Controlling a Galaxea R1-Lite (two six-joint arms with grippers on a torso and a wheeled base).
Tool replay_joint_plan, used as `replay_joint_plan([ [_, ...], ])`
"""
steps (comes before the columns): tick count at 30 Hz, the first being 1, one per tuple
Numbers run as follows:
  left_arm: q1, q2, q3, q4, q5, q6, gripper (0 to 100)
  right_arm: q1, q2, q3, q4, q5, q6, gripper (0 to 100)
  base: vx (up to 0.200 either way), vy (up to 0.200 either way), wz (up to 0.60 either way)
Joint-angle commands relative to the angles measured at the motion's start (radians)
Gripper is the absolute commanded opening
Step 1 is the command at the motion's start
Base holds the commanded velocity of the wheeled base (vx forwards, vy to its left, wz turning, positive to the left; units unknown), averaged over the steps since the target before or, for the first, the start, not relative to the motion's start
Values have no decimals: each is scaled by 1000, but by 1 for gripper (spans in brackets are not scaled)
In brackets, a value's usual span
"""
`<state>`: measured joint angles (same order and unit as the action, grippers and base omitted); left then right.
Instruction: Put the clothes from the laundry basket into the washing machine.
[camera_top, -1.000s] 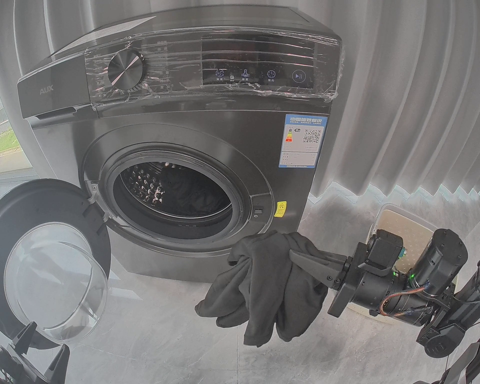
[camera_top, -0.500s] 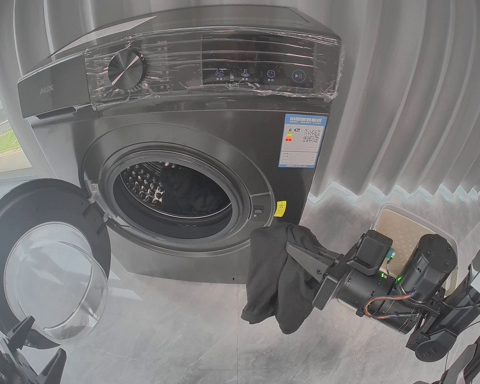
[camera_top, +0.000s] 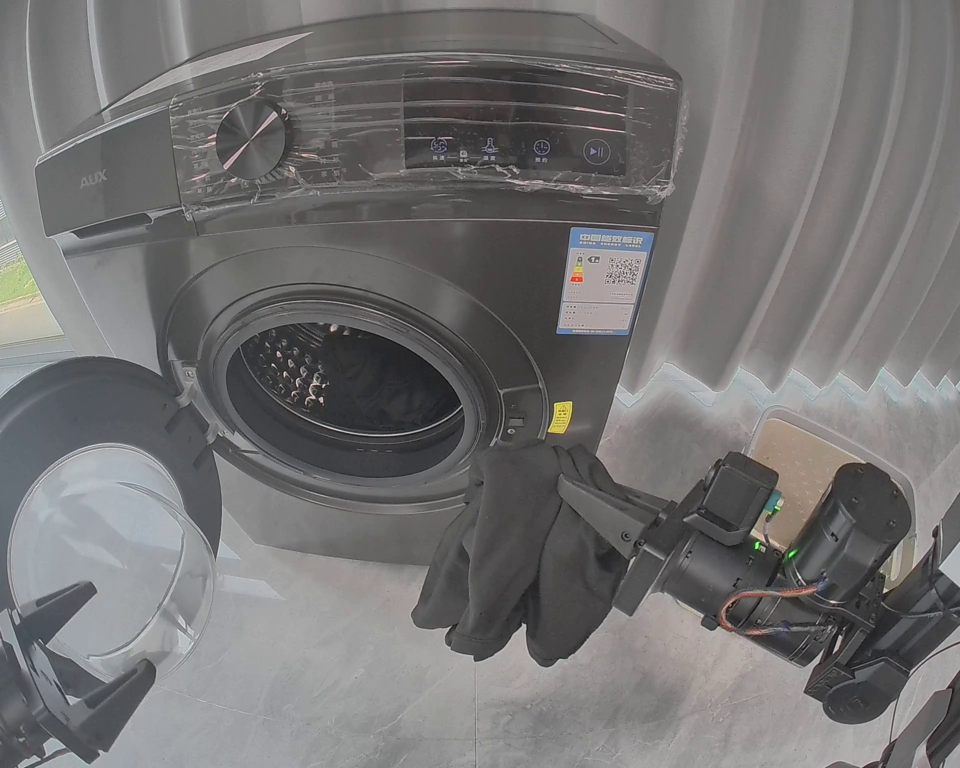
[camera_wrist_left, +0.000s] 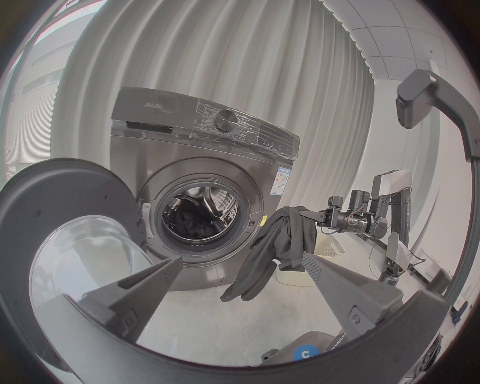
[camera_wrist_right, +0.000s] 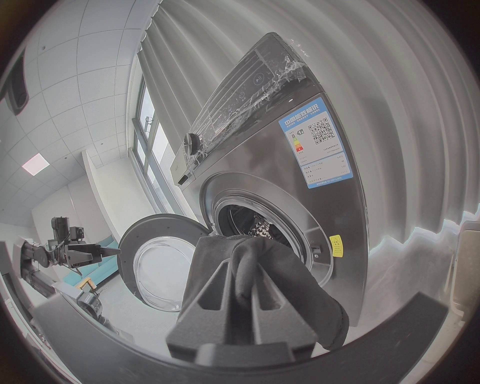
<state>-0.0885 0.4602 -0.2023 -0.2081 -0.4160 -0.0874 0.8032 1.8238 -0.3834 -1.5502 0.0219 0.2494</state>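
Observation:
My right gripper (camera_top: 565, 490) is shut on a black garment (camera_top: 520, 560), which hangs in folds above the floor just below and to the right of the washing machine's (camera_top: 400, 250) open drum (camera_top: 350, 395). Dark clothes (camera_top: 385, 385) lie inside the drum. The right wrist view has the garment (camera_wrist_right: 295, 285) bunched between the shut fingers (camera_wrist_right: 215, 295), facing the drum. The pale laundry basket (camera_top: 800, 450) stands on the floor to the right, behind the right arm. At the lower left, my left gripper (camera_top: 120, 630) is open and holds nothing, in front of the door.
The round glass door (camera_top: 100, 520) stands swung open to the left of the drum. A pleated white curtain (camera_top: 820, 200) hangs behind and to the right of the machine. Bare grey floor (camera_top: 330, 670) lies between the two arms.
My right gripper has barely moved and still holds the garment below and to the right of the drum opening, but the cloth has swung and bunched differently. The left gripper has risen further into the head view.

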Motion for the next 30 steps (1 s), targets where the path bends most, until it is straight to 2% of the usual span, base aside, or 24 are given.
replay_joint_plan([
  [1,-62,247,-94,-47,-24,15,100,1,15,-54,-1,1,2,0,0,0,0],
  [6,-125,350,-124,-80,-18,15,100,-1,23,-66,-1,1,4,0,0,0,0],
  [15,-280,554,-138,-211,-18,14,100,-4,43,-92,-1,0,5,0,0,0,0],
  [19,-327,623,-138,-249,-17,12,100,-4,43,-95,-1,0,13,0,0,0,0],
  [24,-341,698,-140,-286,-17,12,100,-4,41,-94,-1,0,16,0,0,0,0],
  [30,-389,827,-141,-406,-14,6,100,-9,43,-94,-1,0,18,0,0,0,0],
])
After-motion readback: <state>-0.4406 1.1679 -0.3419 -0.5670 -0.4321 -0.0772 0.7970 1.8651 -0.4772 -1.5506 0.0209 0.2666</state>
